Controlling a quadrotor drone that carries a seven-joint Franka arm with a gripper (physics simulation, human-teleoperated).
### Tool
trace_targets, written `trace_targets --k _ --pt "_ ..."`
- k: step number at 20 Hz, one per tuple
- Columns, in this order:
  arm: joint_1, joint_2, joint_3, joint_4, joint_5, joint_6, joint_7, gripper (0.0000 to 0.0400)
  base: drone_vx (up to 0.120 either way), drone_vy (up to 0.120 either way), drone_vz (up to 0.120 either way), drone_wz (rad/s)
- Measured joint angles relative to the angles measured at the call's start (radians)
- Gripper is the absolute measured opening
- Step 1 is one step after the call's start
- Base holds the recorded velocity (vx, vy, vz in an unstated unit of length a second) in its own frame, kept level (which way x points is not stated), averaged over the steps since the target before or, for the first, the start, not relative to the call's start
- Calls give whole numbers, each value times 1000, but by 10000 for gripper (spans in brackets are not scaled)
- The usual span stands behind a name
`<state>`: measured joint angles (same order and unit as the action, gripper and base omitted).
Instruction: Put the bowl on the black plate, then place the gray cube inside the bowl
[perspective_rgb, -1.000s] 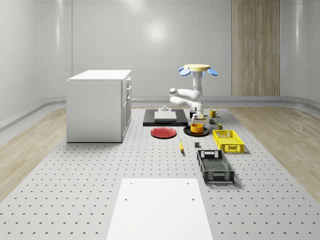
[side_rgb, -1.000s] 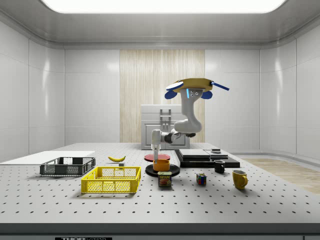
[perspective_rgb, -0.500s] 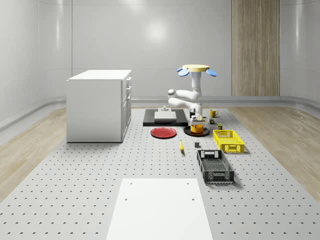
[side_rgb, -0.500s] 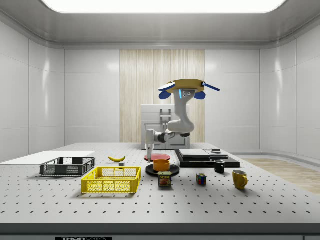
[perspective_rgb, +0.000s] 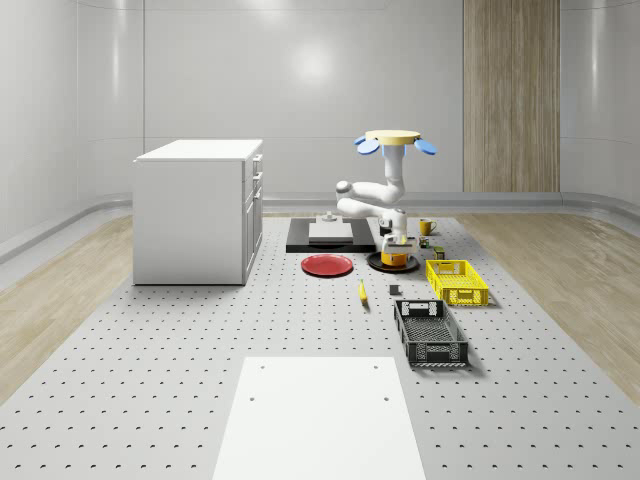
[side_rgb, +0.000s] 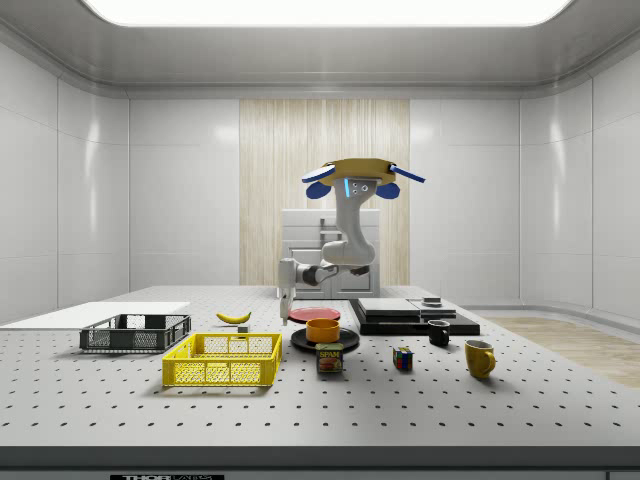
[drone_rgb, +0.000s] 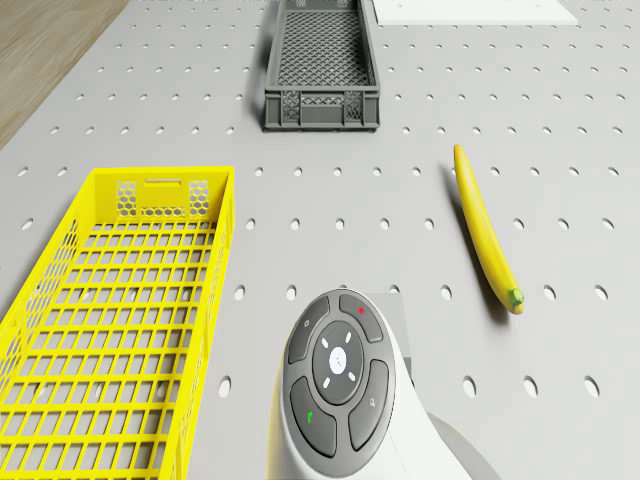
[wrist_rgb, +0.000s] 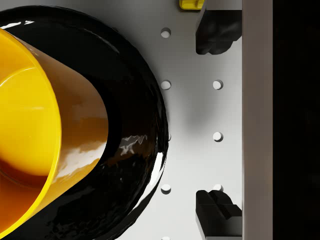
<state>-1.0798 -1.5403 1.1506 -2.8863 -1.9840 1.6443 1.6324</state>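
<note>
- Since a second ago, you can see in the side view that the drone (side_rgb: 363, 170) and its arm have shifted toward that view's left. The gripper (side_rgb: 287, 298), which then hung right over the bowl (side_rgb: 323, 329), has come off to the side of it.
- You'll find the drone hovering well above the table (perspective_rgb: 200, 330), roughly over the black plate (side_rgb: 345, 341), with the arm reaching down from it.
- Your gripper now hangs above the table, near the plate's rim on the side view's left, touching nothing.
- From the wrist, the fingertips (wrist_rgb: 215, 30) stand wide apart with only bare perforated table between them, so your gripper (wrist_rgb: 217, 122) is spread and holds nothing.
- The same view shows the orange bowl (wrist_rgb: 30, 140) sitting upright on the glossy black plate (wrist_rgb: 135, 100), the plate's rim showing past it.
- In the whole-scene view, the bowl (perspective_rgb: 397, 258) is on the plate (perspective_rgb: 375, 263), with a red plate (perspective_rgb: 327, 265) just beside on that view's left.
- A small dark-gray block (perspective_rgb: 394, 290), which looks to be the gray cube, lies on the table near the banana (perspective_rgb: 362, 292), apart from the bowl.
- From the drone camera you look over the arm onto the yellow basket (drone_rgb: 110, 320), the banana (drone_rgb: 485, 235) and the black crate (drone_rgb: 320, 65) beyond them.
</note>
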Motion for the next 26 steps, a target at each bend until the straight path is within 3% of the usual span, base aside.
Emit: trace_targets --k 4,12,26 --pt "2 4 -1 0 -2 -4 -1 400 120 -10 -90 0" --pt "5 10 -2 -1 -5 -10 -4 400 120 -120 -115 0" --pt "10 20 -4 -2 -9 -20 -7 400 120 -20 0 0"
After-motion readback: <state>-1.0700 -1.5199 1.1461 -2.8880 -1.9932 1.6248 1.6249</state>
